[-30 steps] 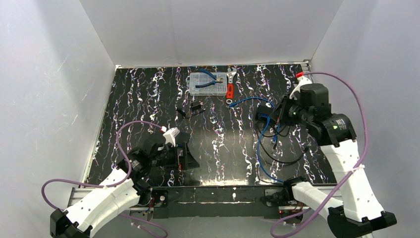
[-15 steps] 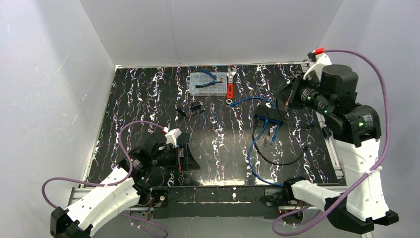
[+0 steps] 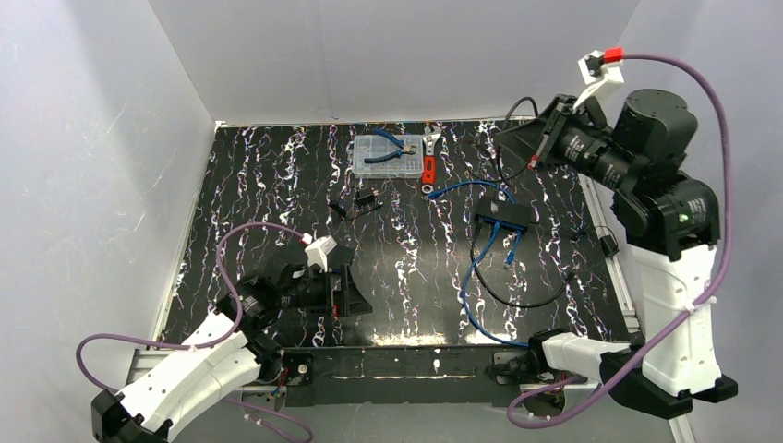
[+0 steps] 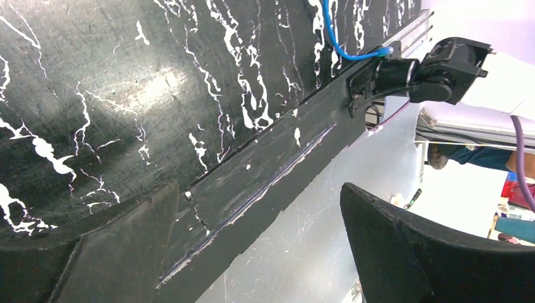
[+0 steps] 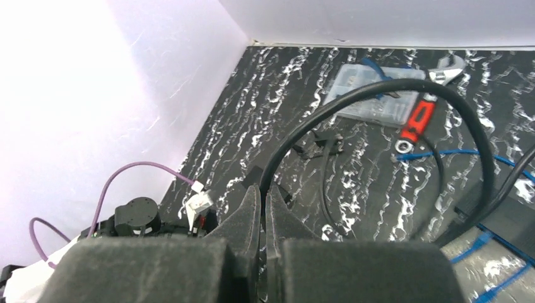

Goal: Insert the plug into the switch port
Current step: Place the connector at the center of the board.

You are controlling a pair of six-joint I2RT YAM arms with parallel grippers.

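The right gripper (image 3: 506, 143) hangs high over the far right corner of the table (image 3: 277, 203), close to the white side wall (image 3: 665, 55) on its outer side and with open air beneath it. Its jaws are pressed together on a black cable (image 5: 484, 158). The right wrist view shows that cable rising from between the fingertips and arching over to the gripper's right. No view lets me make out the plug end. The switch (image 3: 503, 215) lies flat on the table below and nearer the arm bases than this gripper, with blue cables (image 3: 475, 268) running from its near edge. Its ports cannot be read from above. The right wrist view shows the clear parts box (image 5: 372, 95) and the red-handled wrench (image 5: 419, 120) far ahead of the gripper, well apart from it. The left gripper (image 3: 355, 297) sits low by the table's near edge, its jaws spread wide and holding nothing. Its wrist view shows the fingertips (image 4: 158, 208) straddling that edge, with the bare marbled surface on one side and the drop-off on the other. The overhead view also shows this edge.
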